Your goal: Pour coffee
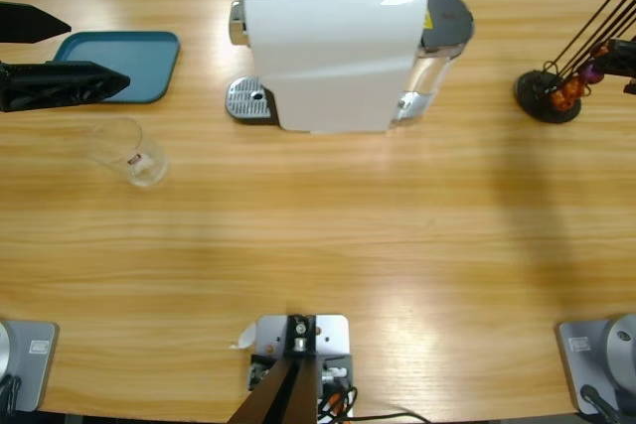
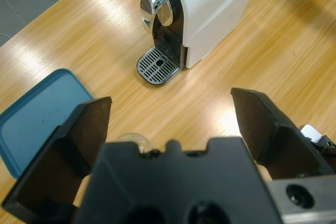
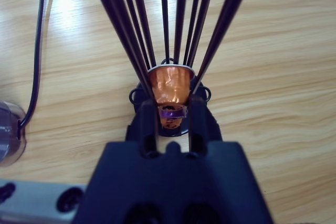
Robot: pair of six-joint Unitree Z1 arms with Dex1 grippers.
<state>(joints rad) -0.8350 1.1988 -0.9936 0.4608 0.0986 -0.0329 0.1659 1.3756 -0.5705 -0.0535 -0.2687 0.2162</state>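
High view: no coffee in the clear glass [image 1: 124, 149] on the desk [image 1: 328, 235] beside the teal tray [image 1: 149, 57], glass mostly hidden behind the released left pincer [image 2: 173, 100] in left wrist view; right pincer [image 3: 173, 121] at the capsule rack [image 3: 170, 40], grip impossible to tell.

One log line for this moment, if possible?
left hand: open, above glass | right hand: at orange capsule in rack | drip tray: no cup
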